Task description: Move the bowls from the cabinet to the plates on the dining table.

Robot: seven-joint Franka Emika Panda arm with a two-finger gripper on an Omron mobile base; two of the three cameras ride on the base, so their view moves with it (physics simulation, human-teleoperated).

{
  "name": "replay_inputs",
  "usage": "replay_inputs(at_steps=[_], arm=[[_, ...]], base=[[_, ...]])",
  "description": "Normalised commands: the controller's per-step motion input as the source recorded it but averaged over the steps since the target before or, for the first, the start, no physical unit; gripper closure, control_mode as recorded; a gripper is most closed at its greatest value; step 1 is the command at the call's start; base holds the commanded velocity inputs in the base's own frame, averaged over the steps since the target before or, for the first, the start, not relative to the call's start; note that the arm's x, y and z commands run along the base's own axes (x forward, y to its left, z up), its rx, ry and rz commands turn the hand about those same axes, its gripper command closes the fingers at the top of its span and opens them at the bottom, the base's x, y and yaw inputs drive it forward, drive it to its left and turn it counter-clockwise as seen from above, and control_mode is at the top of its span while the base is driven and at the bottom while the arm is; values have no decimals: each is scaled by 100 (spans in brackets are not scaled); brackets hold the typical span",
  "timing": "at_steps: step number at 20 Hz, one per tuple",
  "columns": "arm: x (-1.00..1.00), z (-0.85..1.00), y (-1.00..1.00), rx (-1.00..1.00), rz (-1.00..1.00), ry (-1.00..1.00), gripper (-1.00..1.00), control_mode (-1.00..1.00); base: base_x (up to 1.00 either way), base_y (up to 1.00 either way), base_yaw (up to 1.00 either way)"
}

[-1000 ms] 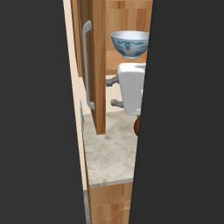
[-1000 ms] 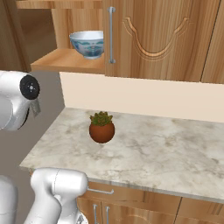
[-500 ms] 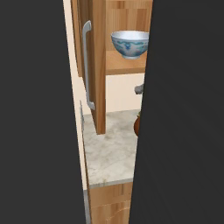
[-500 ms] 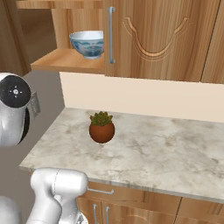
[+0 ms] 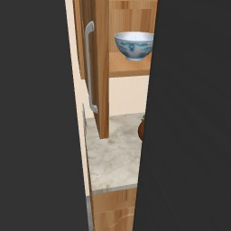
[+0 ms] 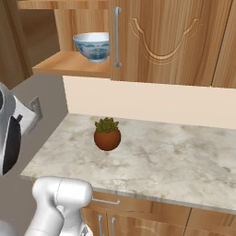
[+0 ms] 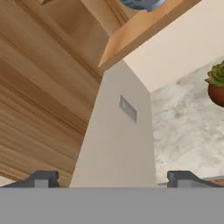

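Bowl (image 6: 94, 45) — white with blue-green pattern, upright on cabinet shelf (image 6: 71, 63), just at 9 o'clock of the door handle (image 6: 118, 37). Door (image 5: 100, 63) swung open beside it. Plant pot (image 6: 107, 134) on marble counter (image 6: 152, 159), at 6 o'clock below the bowl, well apart. Gripper (image 7: 112, 179) — jaws spread wide, holding nothing, pointed at a grey wall; bowl's edge at 12 o'clock in hand view.

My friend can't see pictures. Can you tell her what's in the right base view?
A white bowl with a blue-green pattern sits on the open shelf of a wooden wall cabinet, next to a long silver handle. Below, a small plant in a round terracotta pot stands on a beige marble counter. The robot's white arm rises at lower left.
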Motion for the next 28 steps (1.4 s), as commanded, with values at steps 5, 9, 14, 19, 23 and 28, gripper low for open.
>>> replay_inputs(at_steps=[5, 9, 14, 19, 23, 28], arm=[[-31, 0, -62, -36, -26, 0, -100, -100], [0, 2, -71, -41, -15, 3, -100, -100], [57, 1, -71, -13, 2, 14, -100, -100], [44, 0, -51, 0, 6, 1, -100, -100], [36, 0, -2, -4, 13, -8, -100, -100], [62, 0, -2, -12, 15, -10, -100, -100]], base=[[0, 0, 0], [0, 0, 0], [0, 0, 0], [0, 0, 0], [0, 0, 0], [0, 0, 0]])
